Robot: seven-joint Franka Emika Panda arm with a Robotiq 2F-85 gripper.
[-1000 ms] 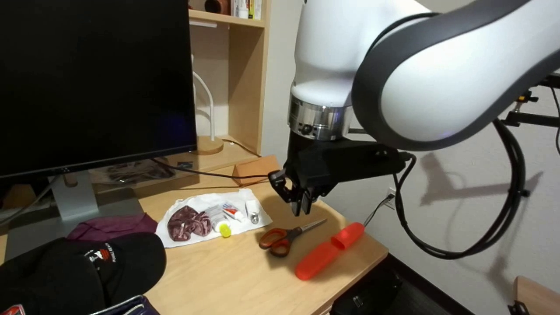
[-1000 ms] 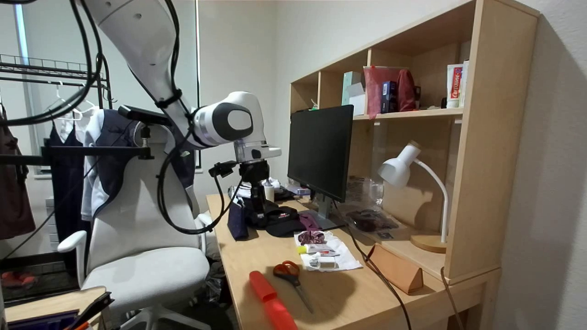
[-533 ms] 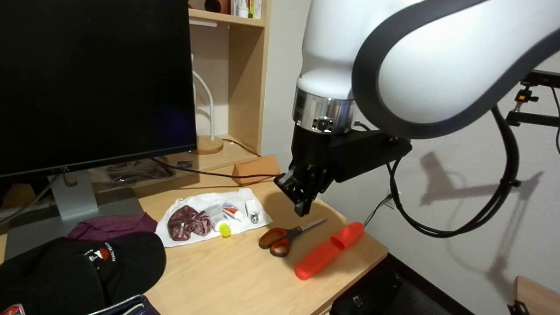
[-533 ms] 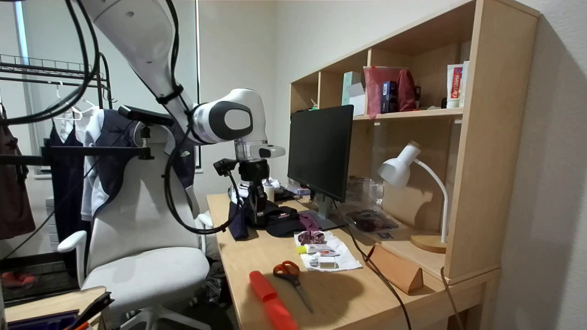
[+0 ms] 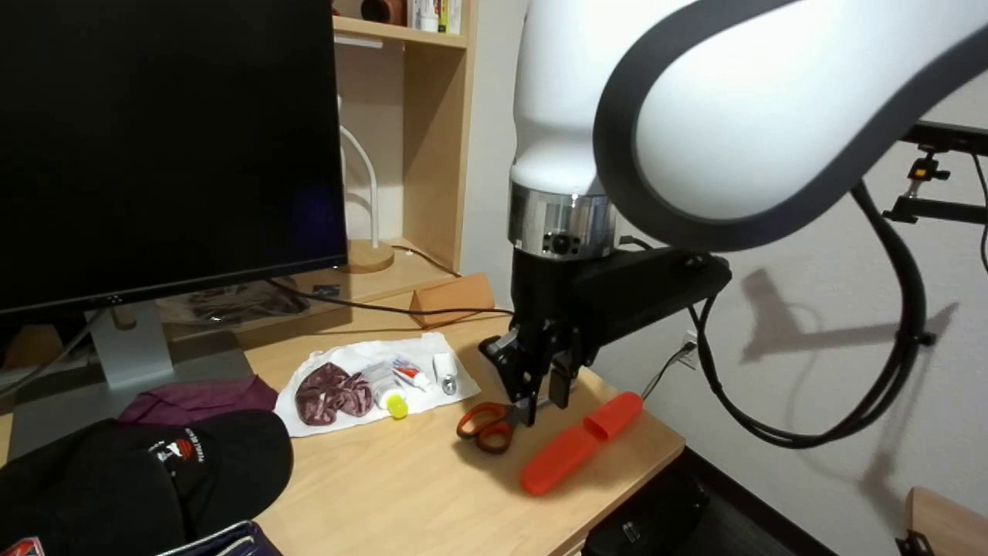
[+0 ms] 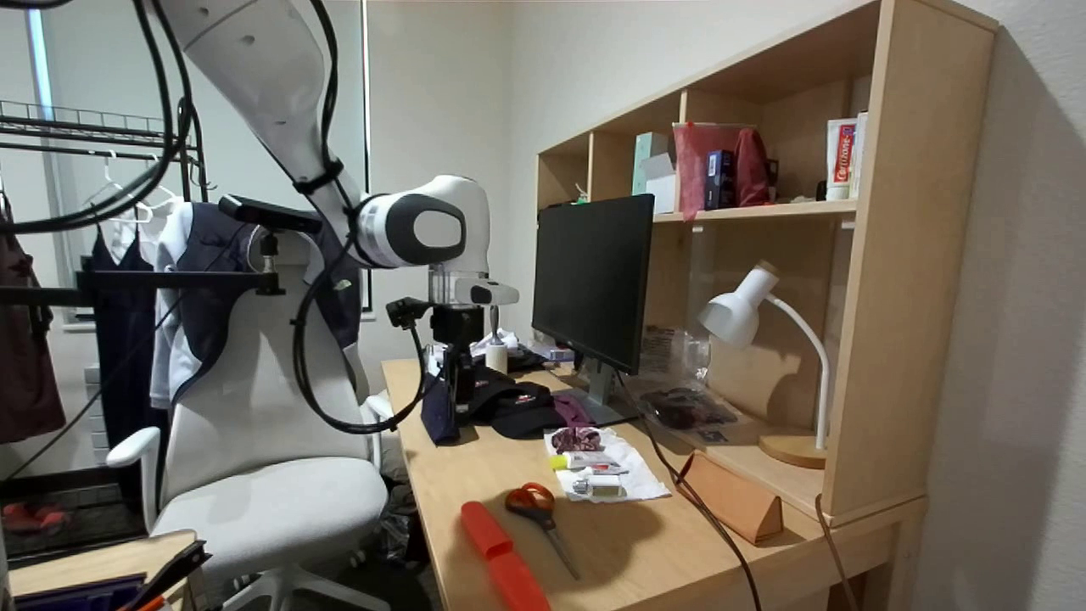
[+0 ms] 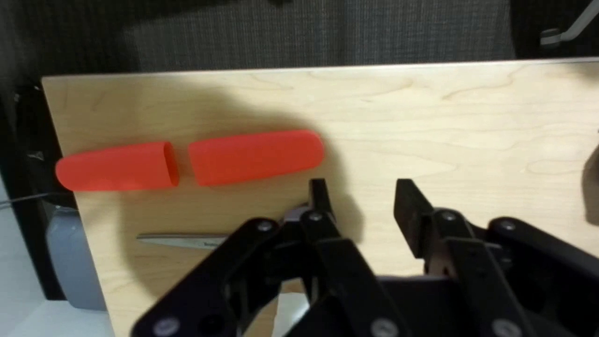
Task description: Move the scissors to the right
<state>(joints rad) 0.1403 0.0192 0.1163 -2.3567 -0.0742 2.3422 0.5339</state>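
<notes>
The scissors lie flat on the wooden desk, loop handles orange-red and dark. In another exterior view they lie beside the red stick. In the wrist view only the blades show; the handles are hidden behind the gripper. My gripper is open with nothing between its fingers. In an exterior view the gripper overlaps the blades in the picture; it seems to hang above the desk, apart from the scissors. It also shows in another exterior view, well behind the scissors in the picture.
A thick red stick in two pieces lies beside the scissors near the desk edge. A white paper bears a scrunchie and small tubes. A black cap, a monitor and a tan case stand around.
My gripper has turned somewhat and moved a little sideways, now overlapping the scissors' blades in an exterior view. It has shifted slightly left in another exterior view. The scissors and red stick have not moved.
</notes>
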